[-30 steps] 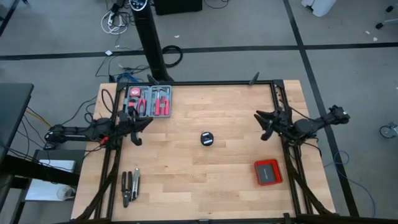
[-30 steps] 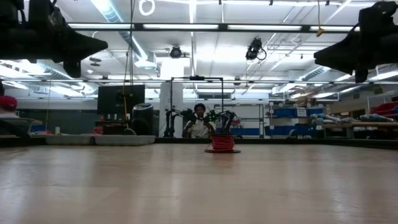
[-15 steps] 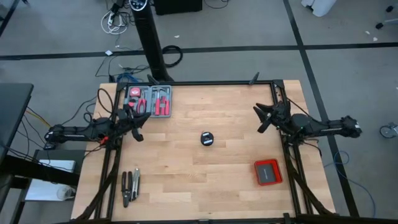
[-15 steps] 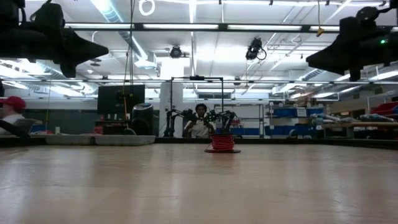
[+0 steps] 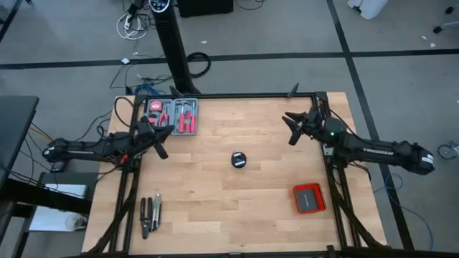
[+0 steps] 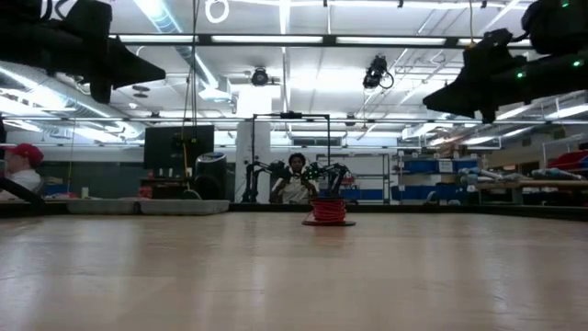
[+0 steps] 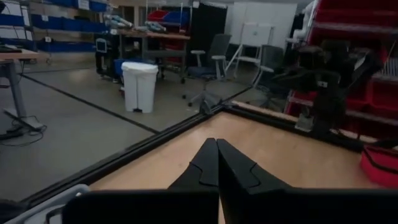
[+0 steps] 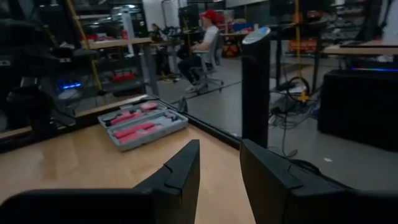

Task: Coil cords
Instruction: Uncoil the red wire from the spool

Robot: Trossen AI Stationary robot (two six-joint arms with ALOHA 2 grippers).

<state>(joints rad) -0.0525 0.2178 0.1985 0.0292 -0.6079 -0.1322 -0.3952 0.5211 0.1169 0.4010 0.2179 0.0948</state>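
Cord: red wire wound on small black spool [image 5: 239,159], standing near table centre; low view shows red coil [image 6: 328,211] upright on the wood, nothing touching it.
L gripper [image 5: 153,135]: over table's left edge, just beside the tool tray, well apart from spool. Fingers [image 7: 211,165] pressed together, nothing between them.
R gripper [image 5: 293,127]: above right-rear part of table, tips pointing toward centre, well apart from spool. Fingers [image 8: 183,168] partly open, gap empty.
Tool tray [image 5: 172,117]: grey, red-handled tools inside, rear-left corner.
Pliers [image 5: 150,214]: lying front-left on table.
Red box [image 5: 309,198]: flat, square, front-right, near table edge.
Table [image 5: 237,208]: light wood, black frame rim.
Bkgd: seated person w/ red cap [image 6: 20,153] at far left of low view.
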